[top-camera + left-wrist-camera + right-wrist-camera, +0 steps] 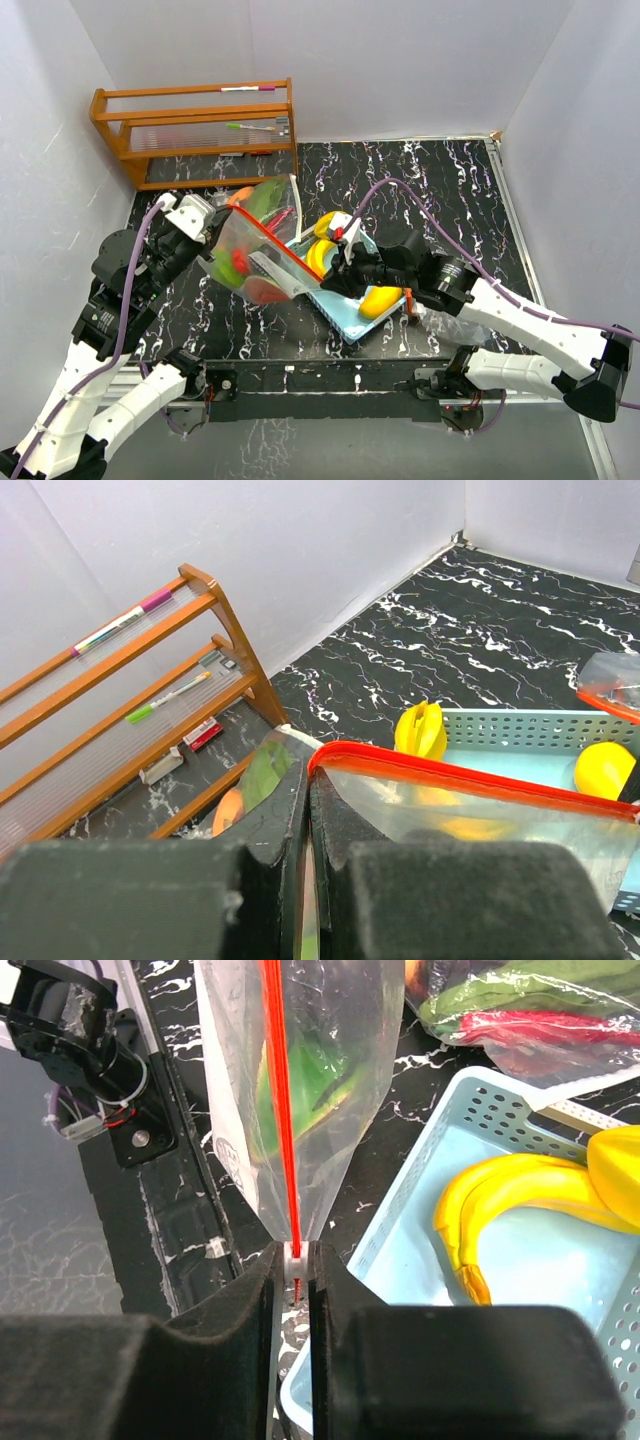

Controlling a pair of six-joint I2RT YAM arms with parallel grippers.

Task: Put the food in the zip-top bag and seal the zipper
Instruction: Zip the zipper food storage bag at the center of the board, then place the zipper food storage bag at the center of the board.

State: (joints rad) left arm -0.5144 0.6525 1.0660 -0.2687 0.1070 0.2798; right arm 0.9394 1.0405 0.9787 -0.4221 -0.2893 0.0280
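On the left, our left gripper [305, 880] is closed tight on one end of the zip-top bag [245, 250] and holds it up. Green and red pieces [240, 262] lie inside the bag. Its red zipper [268, 235] runs across to our right gripper [293, 1280], which is pinched narrow on the far end. Further right, the bananas [500, 1200] and the mango [380, 300] lie in the light-blue basket [345, 322], outside the bag. We judge that the sealing is in hand; the next move is to let go of the bag, with the slider already at the zipper's far end
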